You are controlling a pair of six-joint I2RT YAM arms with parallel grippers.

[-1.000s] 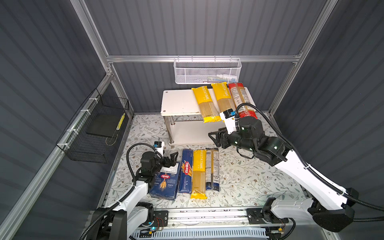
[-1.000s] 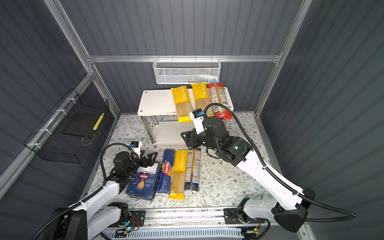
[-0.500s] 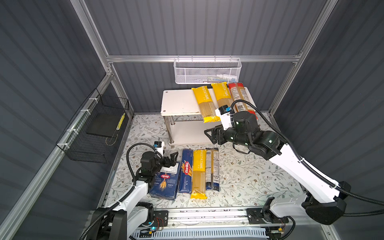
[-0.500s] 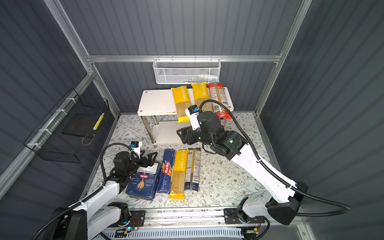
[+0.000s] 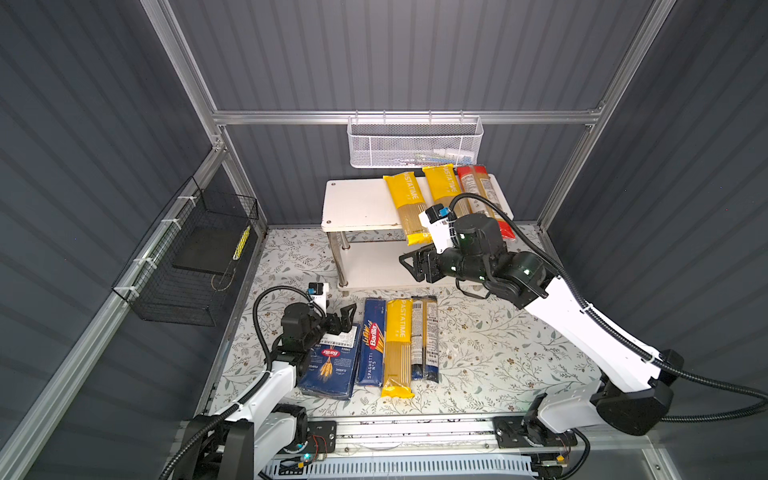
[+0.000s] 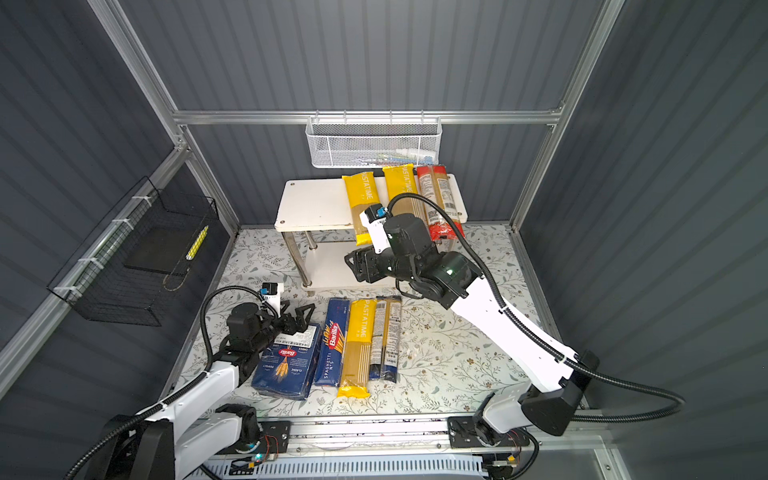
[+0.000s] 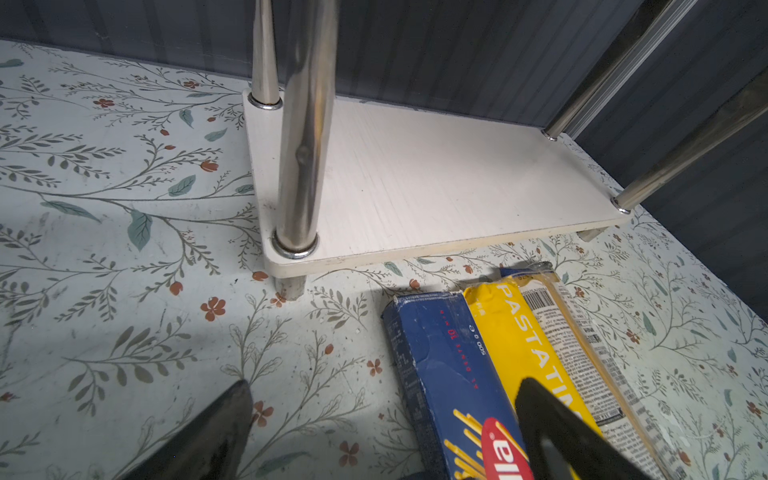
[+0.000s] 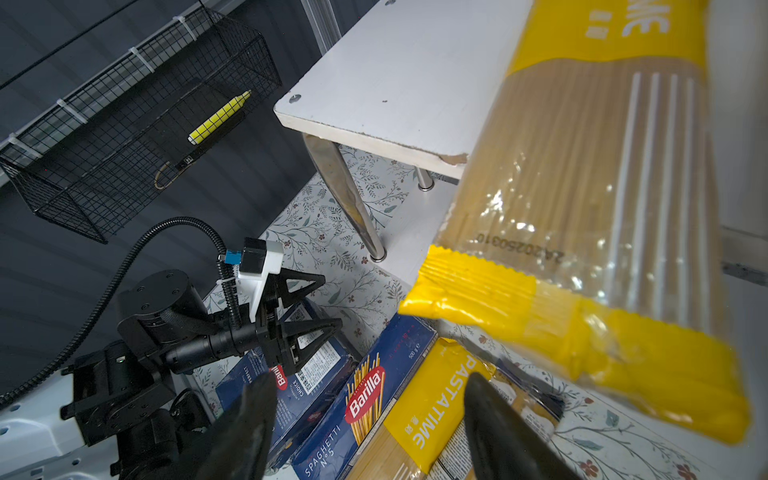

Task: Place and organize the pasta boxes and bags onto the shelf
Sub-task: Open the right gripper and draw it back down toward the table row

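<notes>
Right gripper point(image 5: 405, 266) spread, empty, by shelf point(image 5: 357, 203) front edge; left gripper point(image 5: 347, 318) spread, empty, over wide blue box point(image 5: 332, 370) far end

Low white two-tier shelf point(image 5: 357, 203), top board: left half bare. Right half taken by a yellow spaghetti bag point(image 5: 405, 199), a second yellow bag point(image 5: 441, 185) and a red-ended clear bag point(image 5: 478, 187). Lower board point(image 7: 415, 178) bare between chrome posts point(image 7: 303, 124) at its corners. Black right gripper point(image 5: 409, 266), jaws apart, hangs before its front edge. Floral mat point(image 5: 519, 353) bare along right side.
</notes>
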